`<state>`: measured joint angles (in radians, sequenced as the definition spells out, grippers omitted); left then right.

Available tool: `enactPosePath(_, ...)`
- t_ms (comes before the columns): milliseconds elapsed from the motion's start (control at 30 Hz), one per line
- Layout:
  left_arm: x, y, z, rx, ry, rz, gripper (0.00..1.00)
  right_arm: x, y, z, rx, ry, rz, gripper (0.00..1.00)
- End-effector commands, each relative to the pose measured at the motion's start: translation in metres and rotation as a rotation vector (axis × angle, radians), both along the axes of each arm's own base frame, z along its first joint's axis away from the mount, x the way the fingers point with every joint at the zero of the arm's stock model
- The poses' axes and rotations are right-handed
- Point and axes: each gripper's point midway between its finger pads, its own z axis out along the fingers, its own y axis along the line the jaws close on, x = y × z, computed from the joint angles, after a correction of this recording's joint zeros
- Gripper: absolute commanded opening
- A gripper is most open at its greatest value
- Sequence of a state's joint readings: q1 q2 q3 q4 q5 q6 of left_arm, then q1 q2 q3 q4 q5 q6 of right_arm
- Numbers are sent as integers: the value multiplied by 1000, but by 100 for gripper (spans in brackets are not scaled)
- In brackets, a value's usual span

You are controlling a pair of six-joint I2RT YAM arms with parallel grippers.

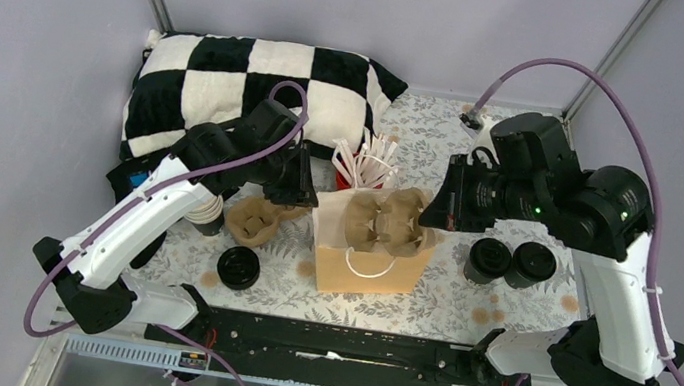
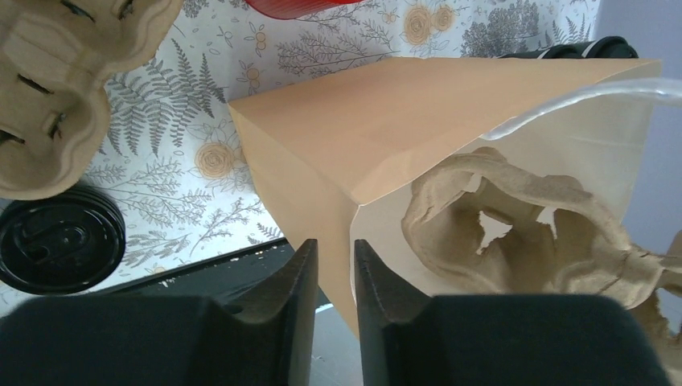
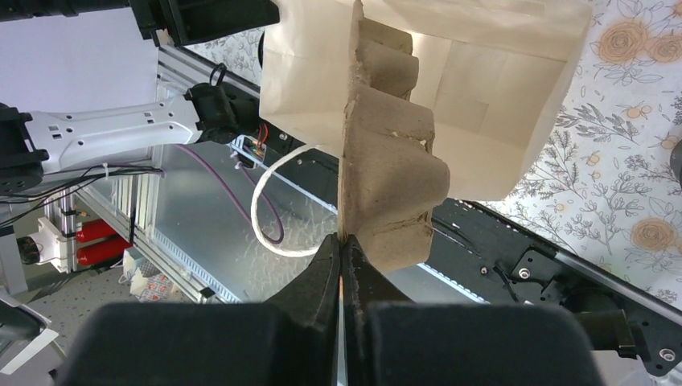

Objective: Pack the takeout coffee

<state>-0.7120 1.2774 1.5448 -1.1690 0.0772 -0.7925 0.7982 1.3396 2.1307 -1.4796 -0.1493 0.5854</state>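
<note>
Right fingers [image 3: 342,261] clenched on the pulp cup carrier [image 3: 386,161], left fingers [image 2: 335,273] up against the paper bag [image 1: 370,268].
Carrier's poking out of the open bag, pinched by its rim. Left pair shows a narrow gap right at the bag's near corner edge, can't tell if it's actually got paper. Both lidded coffee cups [image 1: 488,261] stand side by side on the desk [image 1: 443,308], just right of the right fingers, outside the bag.

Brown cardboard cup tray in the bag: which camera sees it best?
Top external: most of the brown cardboard cup tray shows from above. Left wrist sees part inside the tan paper bag; right wrist sees it edge-on.
</note>
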Motion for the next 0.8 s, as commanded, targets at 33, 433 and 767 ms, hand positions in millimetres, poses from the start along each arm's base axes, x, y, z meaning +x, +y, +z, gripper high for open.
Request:
enactPosePath(33, -2, -7, 4, -39, -17, -19, 20, 5, 18, -8, -1, 69, 18, 0)
enactPosePath(433, -5, -7, 0, -39, -5, -27, 7, 31, 65, -37, 83, 167, 20, 0)
enactPosePath(767, -6, -7, 1, -42, -6, -38, 4, 40, 62, -53, 150, 216, 5, 0)
